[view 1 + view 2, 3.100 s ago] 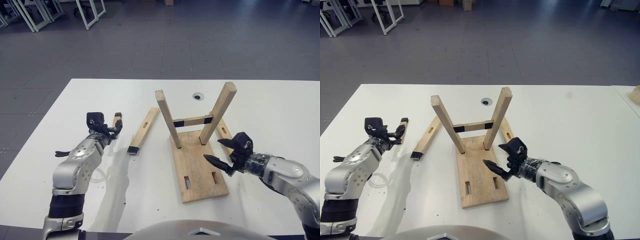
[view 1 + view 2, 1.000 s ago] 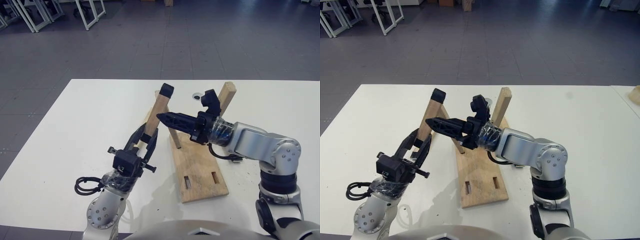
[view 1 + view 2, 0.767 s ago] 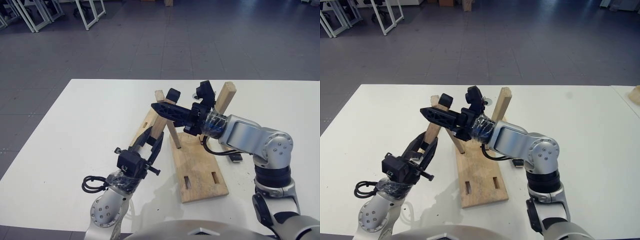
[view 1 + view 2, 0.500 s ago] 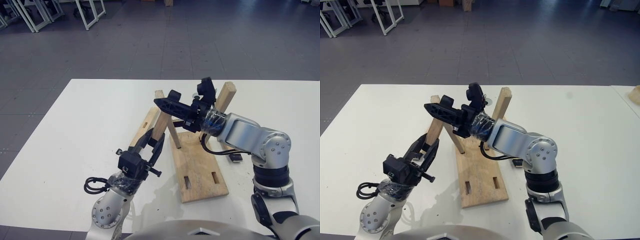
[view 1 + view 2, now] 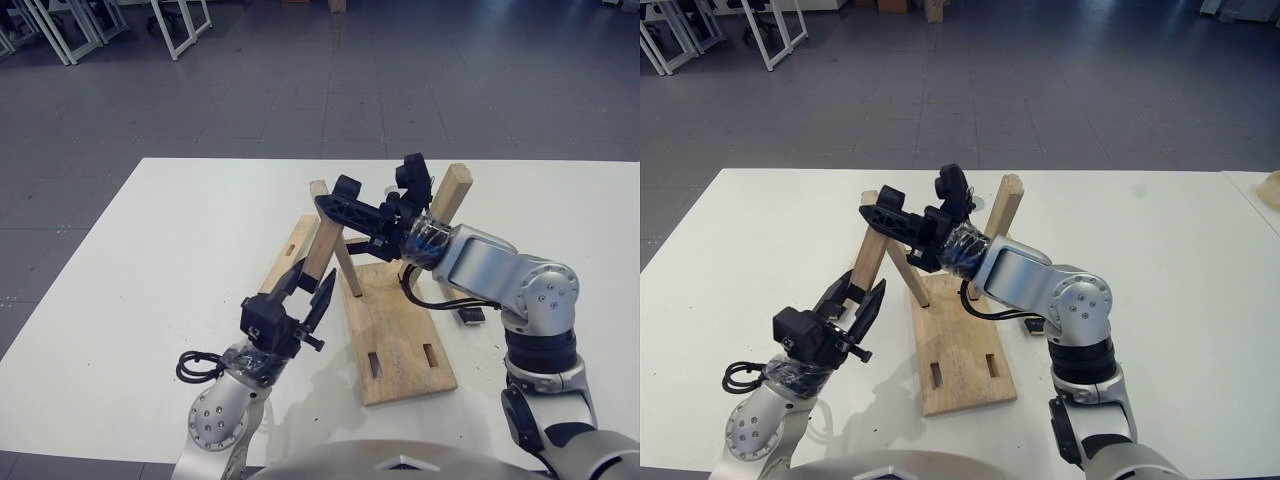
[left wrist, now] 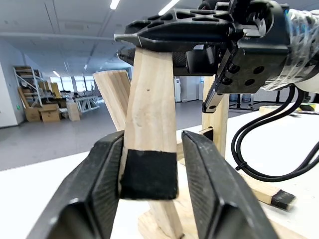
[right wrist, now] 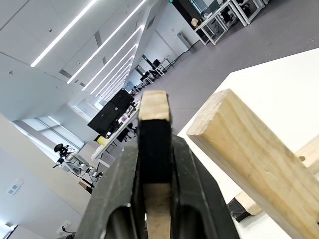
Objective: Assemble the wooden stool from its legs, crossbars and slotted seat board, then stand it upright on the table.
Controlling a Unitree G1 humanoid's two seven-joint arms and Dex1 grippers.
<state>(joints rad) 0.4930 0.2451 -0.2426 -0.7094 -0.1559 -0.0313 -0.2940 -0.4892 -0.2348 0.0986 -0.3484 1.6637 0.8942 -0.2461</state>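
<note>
Since the stool is being built upside down, we find the table (image 5: 150, 250) carrying the seat board (image 5: 400, 330) flat on its face, near its middle, so that legs can be dropped into it from above. 2 standing legs (image 5: 443, 215) already lean out of its far end, which we judge puts the job about half done. A crossbar is held off the table just to the left of that pair, tilted and touching nothing but the grippers. The right gripper (image 5: 333, 192) has its fingers (image 7: 124, 164) clamped on the black-capped upper end. The left gripper (image 5: 314, 270) has its fingers (image 6: 99, 169) pressed against both sides of the black band at the lower end. We read this 2-point hold as a handover from the left gripper to the right. 2 empty slots (image 5: 375, 365) wait at the near end of the board, well apart from the held crossbar. 1 spare piece (image 5: 468, 316) with a black tip lies just right of the board, within the right arm's reach.
</note>
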